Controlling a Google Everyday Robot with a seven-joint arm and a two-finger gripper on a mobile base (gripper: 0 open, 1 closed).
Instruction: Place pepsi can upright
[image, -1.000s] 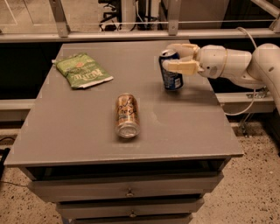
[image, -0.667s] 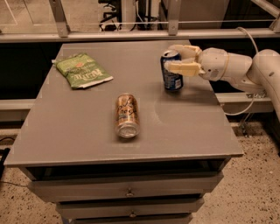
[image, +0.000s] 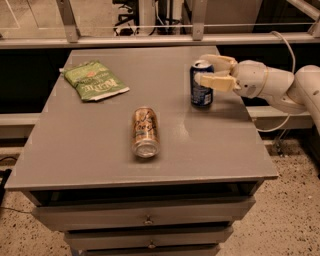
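Observation:
The pepsi can (image: 202, 90) is dark blue with a silver top. It stands upright on the grey table (image: 100, 150), at the right side toward the back. My gripper (image: 200, 69) reaches in from the right and is shut on the can's upper part. One cream finger (image: 219, 61) passes behind the can's rim and the other finger (image: 214, 81) lies across its front.
An orange-tan can (image: 145, 131) lies on its side in the middle of the table, its end toward the front. A green snack bag (image: 94, 80) lies at the back left. The table's right edge is close beside the pepsi can. Drawers sit below the tabletop.
The gripper and the pepsi can have shifted slightly to the right together. The orange-tan can and the green bag have not moved.

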